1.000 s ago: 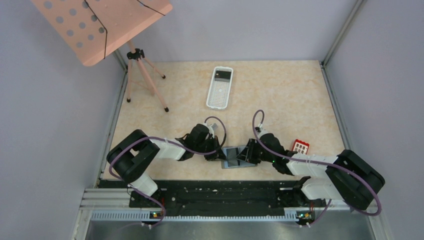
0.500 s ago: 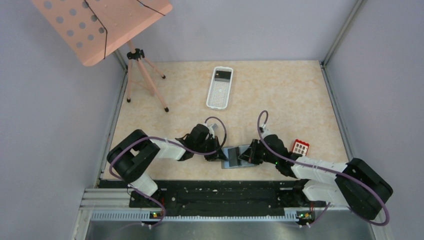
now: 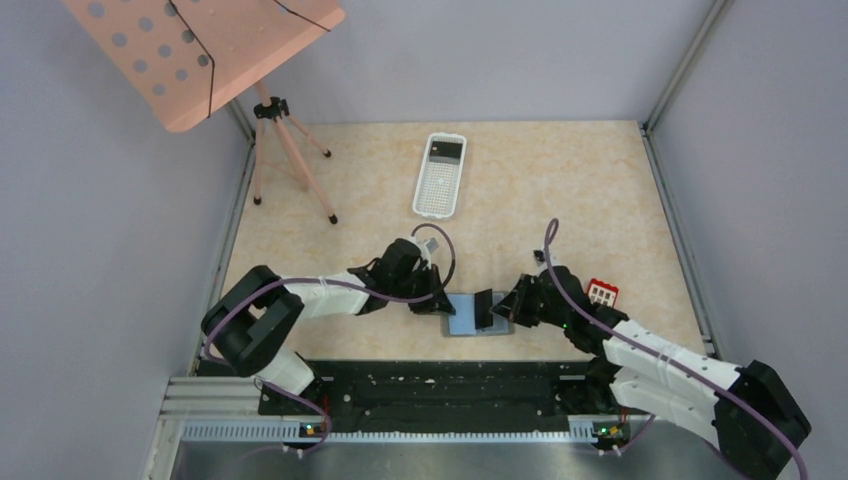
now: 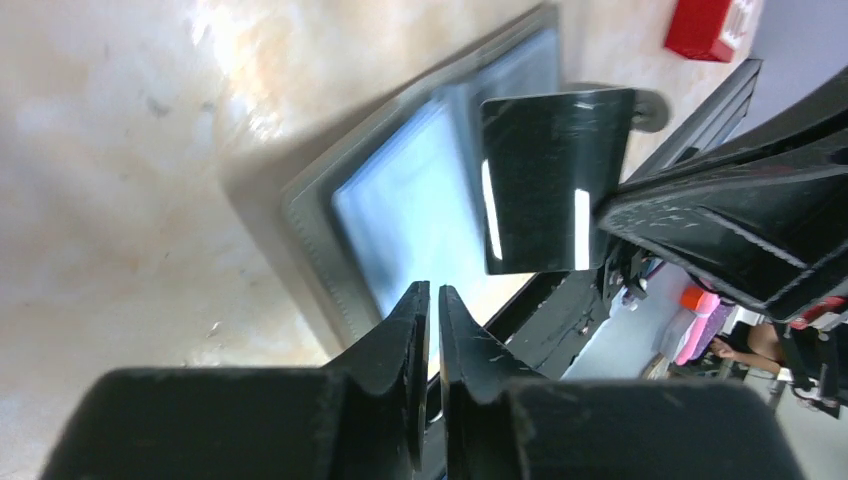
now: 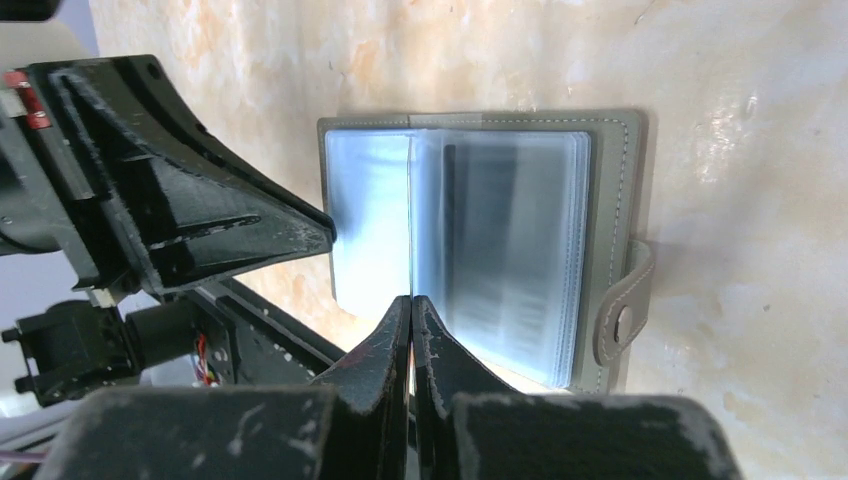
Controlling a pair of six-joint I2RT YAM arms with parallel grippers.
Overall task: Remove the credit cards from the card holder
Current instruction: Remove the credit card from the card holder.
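Between the two hands, the flat grey bifold card holder [image 5: 612,170] lies open on the beige marbled worktop [image 3: 560,200]. The right hand [image 5: 411,300] is clamped on a glossy black rectangular card [image 4: 555,180], held upright above the holder. The left hand [image 4: 432,292], fingers nearly together, is just above the holder's pale page. Just right of the right hand lies a red block with white squares [image 3: 601,293].

The left arm [image 3: 320,291] and right arm [image 3: 652,350] had white links between bulky black joints, a purple cable [image 3: 449,262] looping along each. The left gripper [image 4: 432,292] and right gripper [image 5: 411,299] were scuffed black wedges.
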